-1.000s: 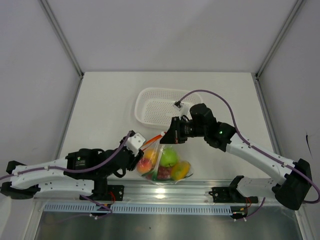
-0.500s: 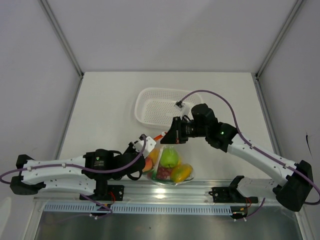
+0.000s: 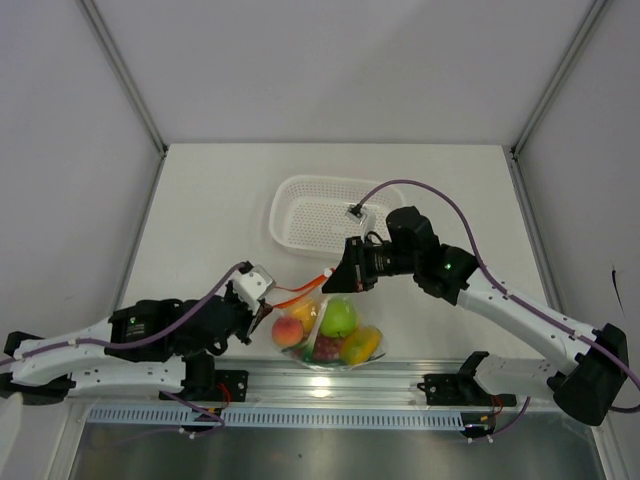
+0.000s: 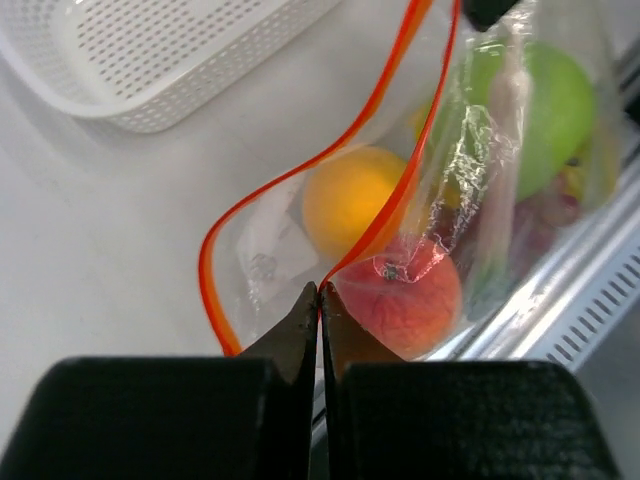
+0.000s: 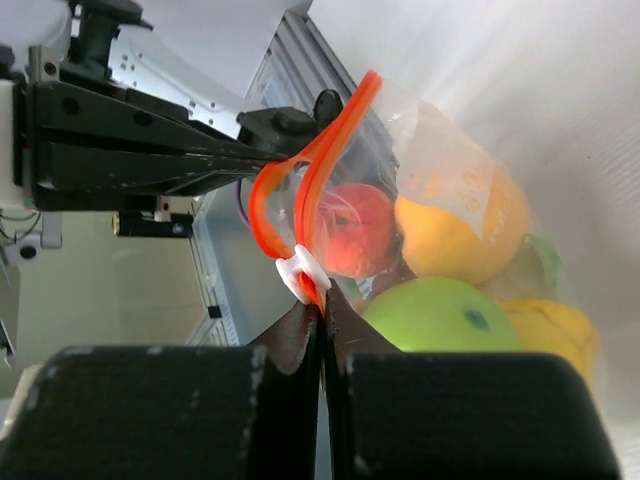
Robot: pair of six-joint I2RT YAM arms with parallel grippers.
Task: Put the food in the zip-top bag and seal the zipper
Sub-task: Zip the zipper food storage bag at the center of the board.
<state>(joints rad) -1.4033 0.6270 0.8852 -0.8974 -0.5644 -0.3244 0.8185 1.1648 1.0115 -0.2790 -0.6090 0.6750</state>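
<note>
Starting overhead, the left gripper (image 3: 266,306) was spread and short of the zip-top bag (image 3: 332,338) a second ago. It has since snapped shut on the left end of the zipper (image 3: 300,291). The right gripper (image 3: 336,279) stays clenched on the other end, so the strip now stretches between the two sets of jaws. The food (image 3: 340,320) lies in the bag just below that line, and the basket (image 3: 300,215) sits beyond the right jaws.

From the left wrist, the left gripper (image 4: 319,290) pinches the zipper (image 4: 204,265) at its tips. The strip still loops open just ahead of them, with the orange (image 4: 350,195) and peach (image 4: 405,295) right behind it.

From the right wrist, the right gripper (image 5: 320,305) bites the zipper (image 5: 340,120) beside the white slider (image 5: 298,270). The green apple (image 5: 430,315) sits immediately beyond the tips.

Filling looks finished. With both ends held, sealing can start, though the mouth still gapes.
</note>
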